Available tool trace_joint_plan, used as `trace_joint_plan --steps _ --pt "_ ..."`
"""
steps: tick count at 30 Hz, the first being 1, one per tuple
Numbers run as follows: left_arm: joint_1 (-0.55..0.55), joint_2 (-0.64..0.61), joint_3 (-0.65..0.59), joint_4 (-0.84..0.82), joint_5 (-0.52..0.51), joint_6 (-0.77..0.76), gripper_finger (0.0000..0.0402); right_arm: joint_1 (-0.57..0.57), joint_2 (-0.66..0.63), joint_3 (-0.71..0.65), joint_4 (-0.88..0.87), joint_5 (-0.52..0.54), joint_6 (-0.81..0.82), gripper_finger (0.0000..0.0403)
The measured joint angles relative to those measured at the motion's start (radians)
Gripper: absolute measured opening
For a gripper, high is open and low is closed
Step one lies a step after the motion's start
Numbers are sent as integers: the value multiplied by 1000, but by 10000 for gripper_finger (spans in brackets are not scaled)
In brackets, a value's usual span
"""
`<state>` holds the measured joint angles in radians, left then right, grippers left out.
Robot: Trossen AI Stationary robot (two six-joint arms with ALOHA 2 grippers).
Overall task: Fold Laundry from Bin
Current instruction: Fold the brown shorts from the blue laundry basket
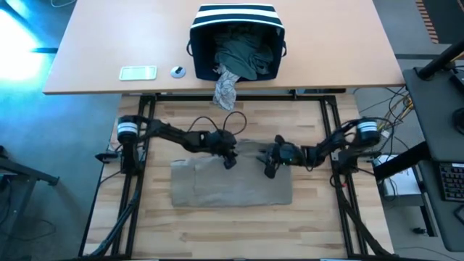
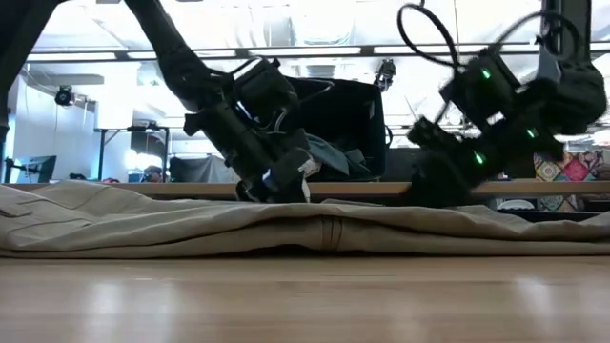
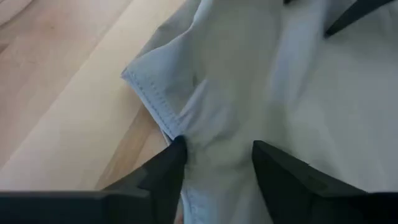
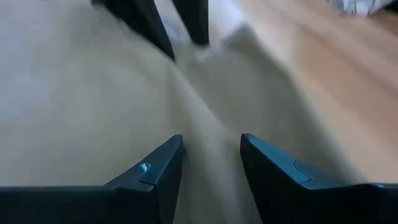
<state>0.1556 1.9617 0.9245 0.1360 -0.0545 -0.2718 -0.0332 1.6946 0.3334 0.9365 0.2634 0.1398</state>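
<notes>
The tan garment (image 1: 230, 183) lies spread flat on the lower wooden table, near its centre, and it looks only partly folded. The left gripper (image 1: 229, 158) is low over the garment's far edge, at about 11 o'clock from the cloth's middle; in its wrist view its fingers (image 3: 163, 174) stand apart with a fold of cloth and a stitched hem between them, not pinched. The right gripper (image 1: 270, 165) is near it at about 1 o'clock, and its fingers (image 4: 163, 167) are also parted over the fabric, holding nothing. The bin (image 1: 235, 40) stands at 12 o'clock on the upper table, with the teal-green garment (image 1: 245, 52) inside it and the grey-white patterned garment (image 1: 226, 87) hanging over its front rim. So the work seems to be at an early stage: one piece is on the table, the others wait in the bin.
</notes>
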Motion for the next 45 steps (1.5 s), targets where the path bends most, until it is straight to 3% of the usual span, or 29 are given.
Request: trace_joint_plan --steps 6,9,13,20,24,30,35,41,45 --pt "-5 -81 -4 -77 -29 -24 241 40 94 -25 77 74 45 151" --pt "21 -156 2 -147 -62 -5 252 40 20 -40 44 41 68 151" --pt "95 -222 47 -101 -70 49 254 40 -160 -53 -2 21 51 159" --pt "186 -113 89 -47 194 121 254 40 -447 -71 -314 27 24 182" --pt "189 -20 92 -42 204 92 254 44 -540 -79 -469 25 73 189" --pt "190 58 87 145 233 -30 252 48 -595 -83 -584 25 99 189" --pt "191 90 91 223 239 -52 198 49 -596 -82 -604 25 103 189" --pt "195 79 93 206 211 -51 25 49 -677 -54 -802 48 104 189" --pt "190 13 122 187 232 -22 18 49 -751 1 -979 99 104 189"
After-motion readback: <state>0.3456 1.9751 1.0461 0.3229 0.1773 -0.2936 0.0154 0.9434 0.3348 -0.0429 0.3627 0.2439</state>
